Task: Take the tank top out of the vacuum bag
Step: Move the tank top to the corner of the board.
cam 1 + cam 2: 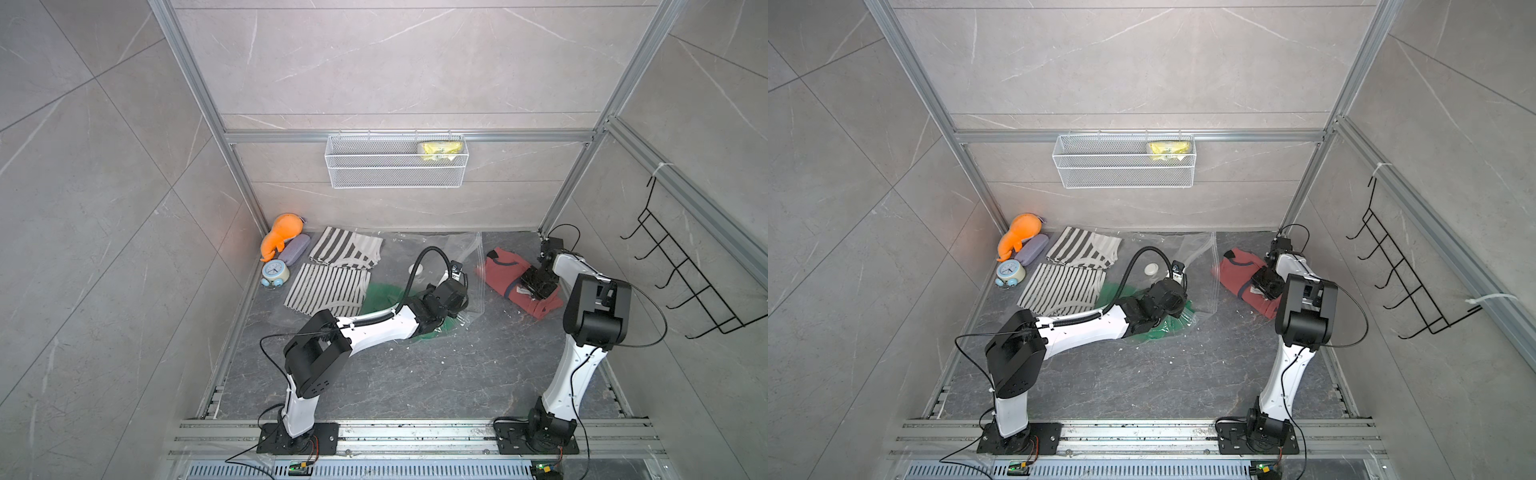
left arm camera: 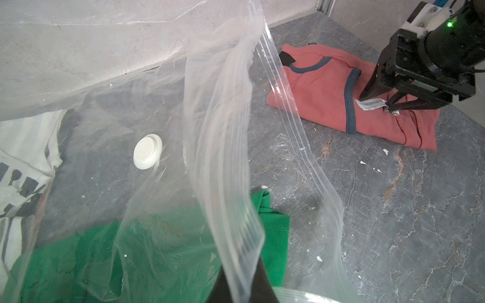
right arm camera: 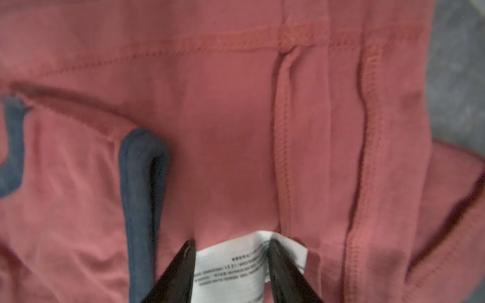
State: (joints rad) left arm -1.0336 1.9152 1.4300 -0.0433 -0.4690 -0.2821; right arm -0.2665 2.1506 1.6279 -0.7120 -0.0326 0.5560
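Note:
The vacuum bag [image 1: 440, 249] [image 2: 223, 118] is clear crinkly plastic with a round white valve [image 2: 147, 151], and it lies at the back middle of the table. My left gripper [image 2: 240, 286] is shut on its zip-seal edge, which it holds raised. A green garment [image 2: 78, 257] lies inside the bag, below that edge. The tank top [image 1: 505, 272] [image 2: 320, 91] [image 3: 223, 105] is red with blue trim, folded on the table to the right of the bag. My right gripper [image 3: 231, 244] [image 2: 375, 105] is down on it with its jaws apart, the tips straddling the white care label [image 3: 236, 262].
Two striped garments [image 1: 345, 249] [image 1: 328, 286] lie left of the bag. An orange plush [image 1: 282, 232], a grey pouch [image 1: 296, 248] and a small clock [image 1: 275, 272] sit in the back left corner. A wire basket [image 1: 395, 174] hangs on the back wall and a black hook rack [image 1: 685, 274] on the right wall.

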